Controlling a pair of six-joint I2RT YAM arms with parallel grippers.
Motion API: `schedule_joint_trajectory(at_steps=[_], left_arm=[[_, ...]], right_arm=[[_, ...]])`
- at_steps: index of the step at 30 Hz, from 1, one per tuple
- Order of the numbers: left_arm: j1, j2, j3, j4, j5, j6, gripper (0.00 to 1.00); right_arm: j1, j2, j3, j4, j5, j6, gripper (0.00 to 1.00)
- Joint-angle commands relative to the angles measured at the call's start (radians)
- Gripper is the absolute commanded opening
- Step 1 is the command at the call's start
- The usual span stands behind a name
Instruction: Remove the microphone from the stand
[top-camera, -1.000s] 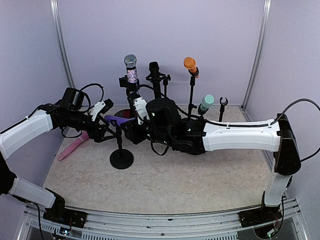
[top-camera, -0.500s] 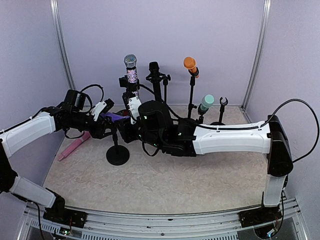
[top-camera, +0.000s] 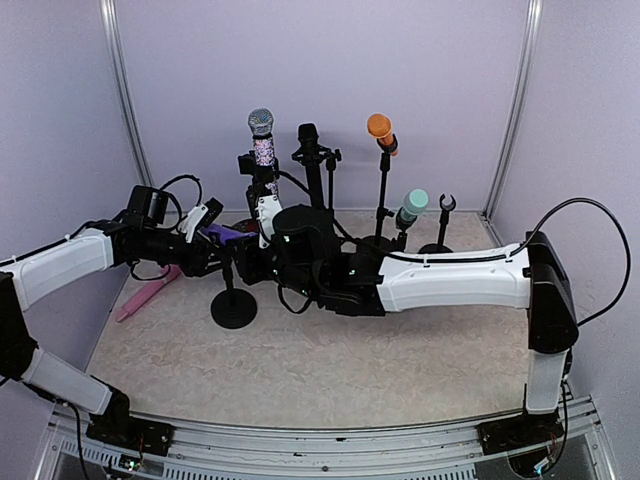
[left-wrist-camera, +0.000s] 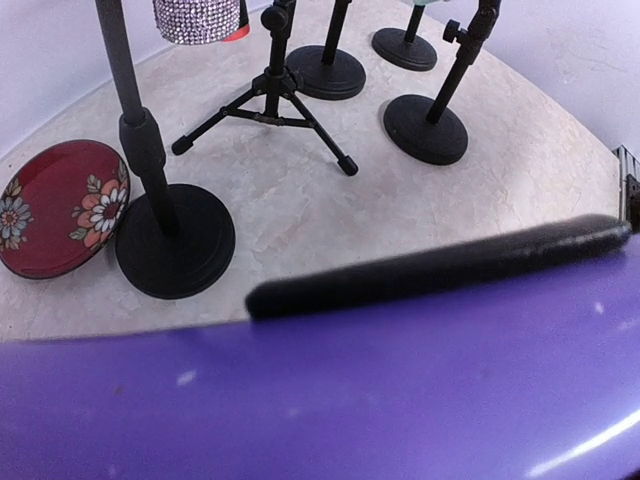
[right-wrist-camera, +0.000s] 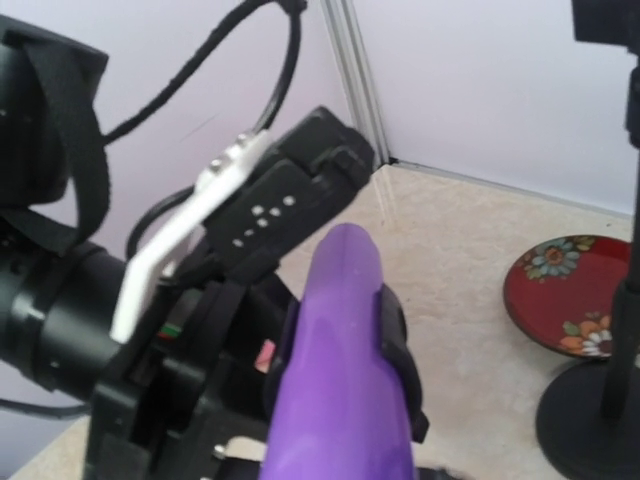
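The purple microphone sits tilted in the clip of a short black stand. In the right wrist view the microphone runs up from the bottom edge, with the black clip hugging both sides. My left gripper reaches in from the left, closing on the stand below the microphone. In its own view purple fills the lower half, with one black arm of the clip behind it. My right gripper is pressed against the clip from the right and grips the microphone's thick end. Its fingertips are hidden.
Several other stands line the back: a sparkly microphone, a black one, an orange one, a teal one and an empty clip. A pink microphone lies on the floor at left. A red flowered plate lies beside a stand base.
My left gripper has begun to close on the stand below the purple microphone. The right arm and the stand have slid a little to the left and away from me.
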Motion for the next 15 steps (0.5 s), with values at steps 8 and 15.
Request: schedule_joint_trajectory(at_steps=[8,15], left_arm=[[0.031,0.021,-0.034,0.121,-0.001,-0.030,0.30],[0.098,0.005,-0.049,0.168,-0.017,-0.026,0.04]], right_arm=[[0.024,0.018,0.052,0.137,-0.137,0.100,0.00],[0.024,-0.057,-0.048,0.161,-0.106,0.098,0.00]])
